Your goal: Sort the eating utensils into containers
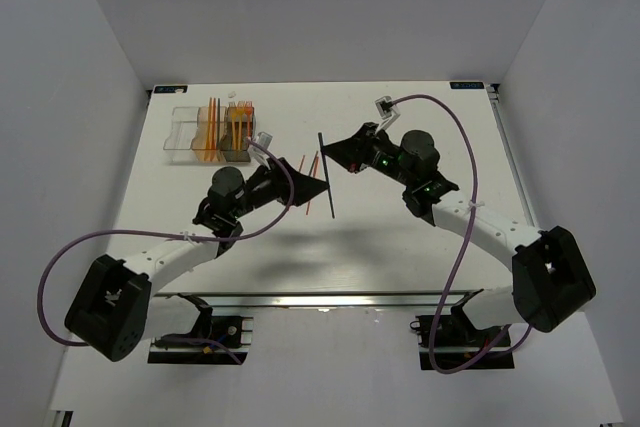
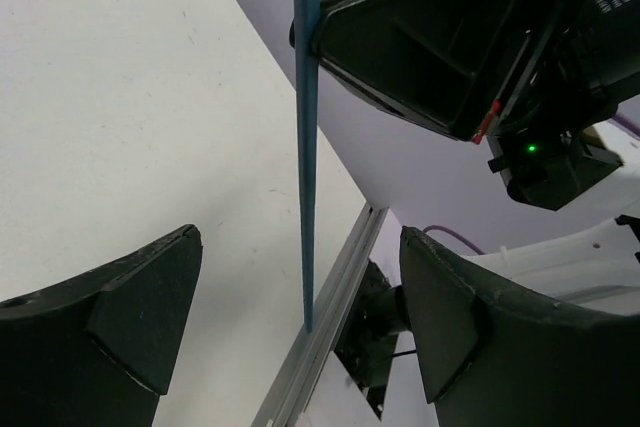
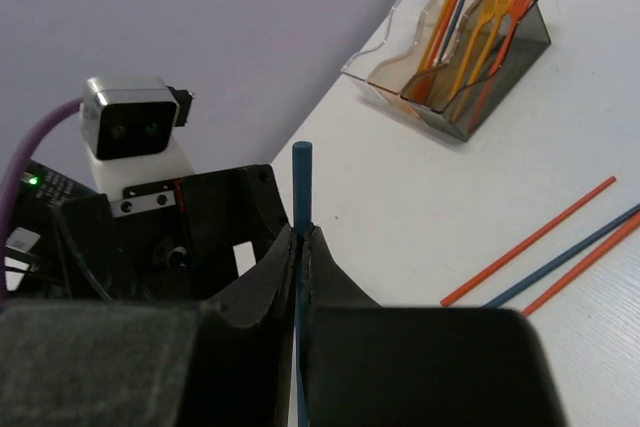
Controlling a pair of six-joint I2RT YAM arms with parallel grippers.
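Observation:
My right gripper (image 3: pixel 300 237) is shut on a dark blue stick (image 3: pixel 301 177) and holds it off the table (image 1: pixel 400 237). In the top view this stick (image 1: pixel 327 187) runs near to far at mid-table, with the right gripper (image 1: pixel 325 153) on its far part. My left gripper (image 1: pixel 318 187) is open around the stick's near part. In the left wrist view the stick (image 2: pixel 308 147) hangs between the wide-apart fingers (image 2: pixel 150 297), touching neither. The containers (image 1: pixel 183 137) sit at the far left, with orange and red forks and sticks (image 3: pixel 490 17) standing in the tan and dark boxes.
Three loose sticks, two red (image 3: pixel 530 240) and one blue (image 3: pixel 565 255), lie on the table between the grippers and the containers; in the top view they (image 1: pixel 306 169) lie just left of the held stick. A metal rail (image 2: pixel 330 327) edges the table.

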